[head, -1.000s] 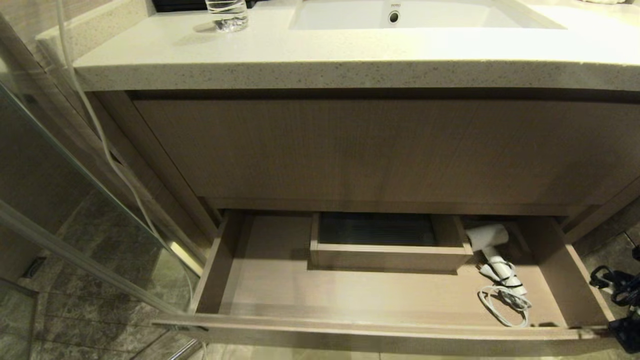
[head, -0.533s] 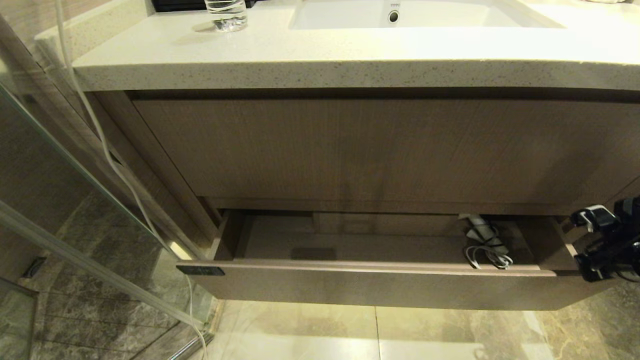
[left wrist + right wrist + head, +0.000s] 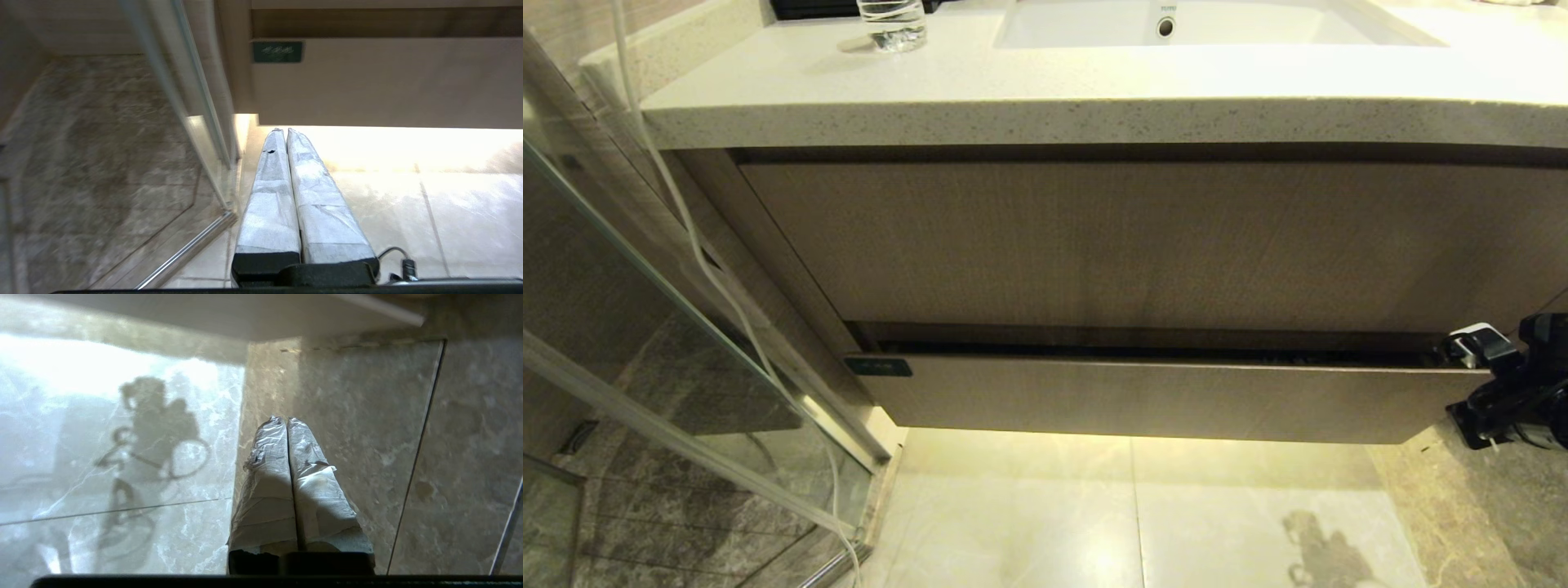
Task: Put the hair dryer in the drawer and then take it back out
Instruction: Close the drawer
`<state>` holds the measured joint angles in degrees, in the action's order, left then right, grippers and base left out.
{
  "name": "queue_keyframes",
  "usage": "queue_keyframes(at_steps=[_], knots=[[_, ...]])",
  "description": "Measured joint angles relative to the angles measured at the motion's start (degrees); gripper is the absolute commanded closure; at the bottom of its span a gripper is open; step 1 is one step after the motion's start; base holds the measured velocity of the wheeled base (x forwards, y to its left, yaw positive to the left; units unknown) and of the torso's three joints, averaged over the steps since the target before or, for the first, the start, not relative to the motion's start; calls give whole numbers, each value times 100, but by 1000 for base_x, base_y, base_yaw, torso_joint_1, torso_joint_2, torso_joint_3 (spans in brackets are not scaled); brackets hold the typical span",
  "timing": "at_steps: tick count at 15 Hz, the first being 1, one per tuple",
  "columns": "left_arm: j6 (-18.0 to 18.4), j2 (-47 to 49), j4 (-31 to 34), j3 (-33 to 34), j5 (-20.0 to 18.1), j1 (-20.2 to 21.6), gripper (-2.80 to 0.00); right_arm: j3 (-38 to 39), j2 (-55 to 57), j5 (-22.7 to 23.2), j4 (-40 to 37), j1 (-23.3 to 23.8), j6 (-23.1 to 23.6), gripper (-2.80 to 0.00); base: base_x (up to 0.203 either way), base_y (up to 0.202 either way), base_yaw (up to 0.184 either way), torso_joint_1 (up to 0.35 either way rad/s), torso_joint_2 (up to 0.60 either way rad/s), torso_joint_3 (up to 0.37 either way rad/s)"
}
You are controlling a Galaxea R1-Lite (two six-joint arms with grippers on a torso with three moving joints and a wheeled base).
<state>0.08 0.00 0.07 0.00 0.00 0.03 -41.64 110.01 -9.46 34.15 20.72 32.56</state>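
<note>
Countertop (image 3: 1094, 90) is spanning the top of the head view, with the sink (image 3: 1217, 24) at upper centre and a glass (image 3: 892, 23) at upper left. Below it the tall wood-grain front panel (image 3: 1127, 241) is filling the middle. Under that, the drawer (image 3: 1160, 400) is sitting nearly closed, a thin dark gap showing along its top edge, its black tag (image 3: 878, 367) at the left corner. The hair dryer is lying out of sight. The right gripper (image 3: 287, 421) is hanging clenched and empty over the floor tiles (image 3: 122, 457), its arm at the right edge. The left gripper (image 3: 284, 131) is pointing at the drawer front, fingers pressed together, holding nothing.
</note>
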Motion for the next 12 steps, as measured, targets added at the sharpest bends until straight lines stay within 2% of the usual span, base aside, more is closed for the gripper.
queue_keyframes(at_steps=[6, 9, 12], knots=[[3, 0, 2, 0, 0, -3, 0, -2, 52, 29, 25, -72, 183, 0, 0, 0, 0, 0, 0, 0], [0, 0, 2, 0, 0, -3, 0, -48, 53, 85, 32, -148, 450, 0, 0, 0, 0, 0, 0, 0], [2, 0, 2, 0, 0, -3, 0, -47, -292, 670, -382, -308, 643, 0, 0, 0, 0, 0, 0, 0]])
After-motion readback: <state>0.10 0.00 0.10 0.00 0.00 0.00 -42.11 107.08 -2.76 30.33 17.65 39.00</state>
